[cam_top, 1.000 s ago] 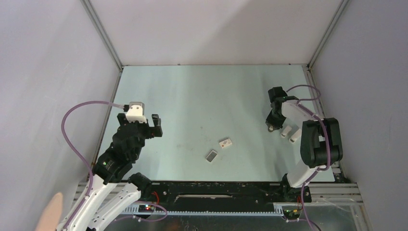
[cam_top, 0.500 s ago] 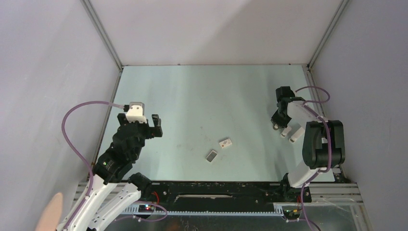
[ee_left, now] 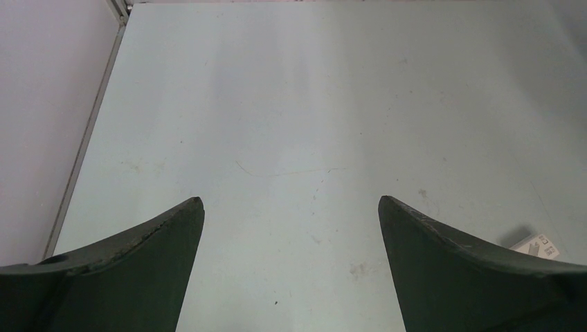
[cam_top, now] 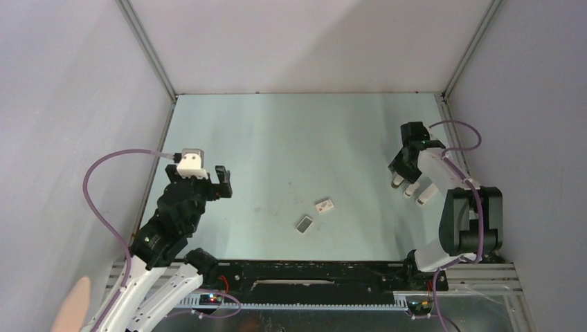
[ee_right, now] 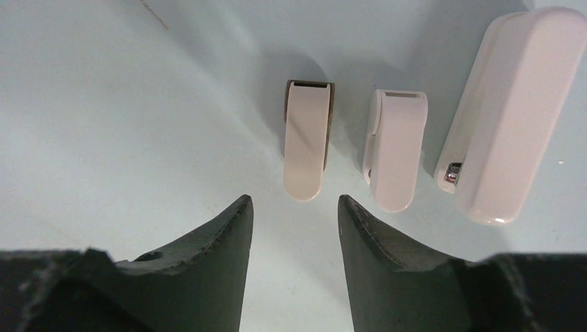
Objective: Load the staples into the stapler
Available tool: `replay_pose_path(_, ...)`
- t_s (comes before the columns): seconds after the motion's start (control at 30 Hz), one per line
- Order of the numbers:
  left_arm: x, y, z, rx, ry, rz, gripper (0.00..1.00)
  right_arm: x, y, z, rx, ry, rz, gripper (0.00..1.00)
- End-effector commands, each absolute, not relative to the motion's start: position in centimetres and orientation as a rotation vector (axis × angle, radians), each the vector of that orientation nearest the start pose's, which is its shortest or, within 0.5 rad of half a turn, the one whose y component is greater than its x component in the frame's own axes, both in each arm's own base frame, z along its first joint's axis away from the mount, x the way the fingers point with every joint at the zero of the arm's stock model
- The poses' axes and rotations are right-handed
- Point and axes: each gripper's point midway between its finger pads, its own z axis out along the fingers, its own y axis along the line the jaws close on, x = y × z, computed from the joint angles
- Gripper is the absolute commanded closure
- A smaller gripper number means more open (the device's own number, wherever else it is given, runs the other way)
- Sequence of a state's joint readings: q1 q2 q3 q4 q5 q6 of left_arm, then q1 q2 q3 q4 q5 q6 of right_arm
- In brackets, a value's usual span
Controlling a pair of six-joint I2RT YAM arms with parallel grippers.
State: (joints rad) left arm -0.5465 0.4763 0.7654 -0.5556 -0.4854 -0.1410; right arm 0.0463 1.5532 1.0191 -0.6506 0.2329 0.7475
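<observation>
Three whitish pieces (ee_right: 304,149), the stapler (ee_right: 509,117) among them, sat under the rising right fingers (ee_right: 208,263), parted and empty. Left fingers (ee_left: 138,270) gaped empty too, and the staples (cam_top: 304,223) lay untouched, well apart from the stapler.

- You look down on a pale mint-green table top (cam_top: 297,138). It is matte, with faint scuffs and a few dark specks near its middle.
- Plain grey-white panels close it in on three sides: a back wall (cam_top: 304,41), a left wall (cam_top: 62,104) and a right wall (cam_top: 540,104).
- Aluminium posts (cam_top: 147,50) rise slanting from the two far corners.
- A black rail (cam_top: 311,273) runs along your near edge.
- The light is soft and even, with a brighter patch on the back wall's right half.
</observation>
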Motion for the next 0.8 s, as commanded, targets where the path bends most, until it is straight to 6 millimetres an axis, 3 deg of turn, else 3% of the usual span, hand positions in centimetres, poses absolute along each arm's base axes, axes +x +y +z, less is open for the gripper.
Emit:
replay_pose_path(0.0, 22.2, -4.5, 27.5, -0.006, 1.757, -0.082, 0.00, 32.2, 0.3, 10.0, 0.928, 2.424, -0.021, 0.48)
replay_pose_path(0.17, 21.0, -3.5, 28.8, -0.072, 1.720, -0.104, 0.00, 30.6, -0.1, 16.8, 0.813, 2.236, 0.055, 0.38)
replay_pose_path(0.37, 19.0, -1.6, 30.7, -0.150, 1.651, -0.121, 0.00, 26.0, -1.0, 25.8, 0.641, 1.957, 0.108, 0.03)
replay_pose_path(0.43, 18.2, -0.8, 31.5, -0.174, 1.620, -0.124, 0.00, 24.2, -1.2, 27.9, 0.596, 1.879, 0.114, 0.01)
replay_pose_path(0.6, 15.8, 1.3, 33.6, -0.237, 1.533, -0.132, 0.00, 19.6, -2.1, 31.5, 0.492, 1.714, 0.083, 0.01)
replay_pose_path(0.77, 14.0, 2.8, 34.6, -0.291, 1.447, -0.163, 0.00, 16.1, -2.2, 32.7, 0.406, 1.626, 0.069, 0.01)
